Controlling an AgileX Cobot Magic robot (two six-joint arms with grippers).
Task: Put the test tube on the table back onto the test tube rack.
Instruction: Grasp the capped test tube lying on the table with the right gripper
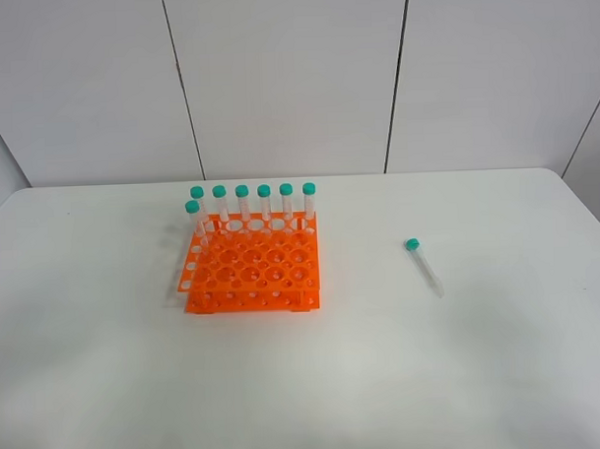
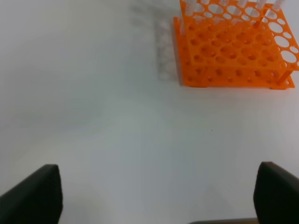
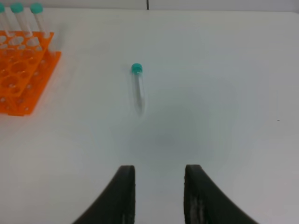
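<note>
The test tube (image 1: 425,266) lies flat on the white bench (image 1: 502,375), well right of the orange rack (image 1: 252,270), green cap toward the far wall. Seven more tubes (image 1: 264,204) stand upright in the rack. The left end effector (image 2: 159,177) is spread wide and empty above bare bench; the right end effector (image 3: 160,172) is parted, empty, short of the lying tube.

Wide-spread gripper (image 2: 159,173) before test tube rack (image 2: 233,52)
</note>
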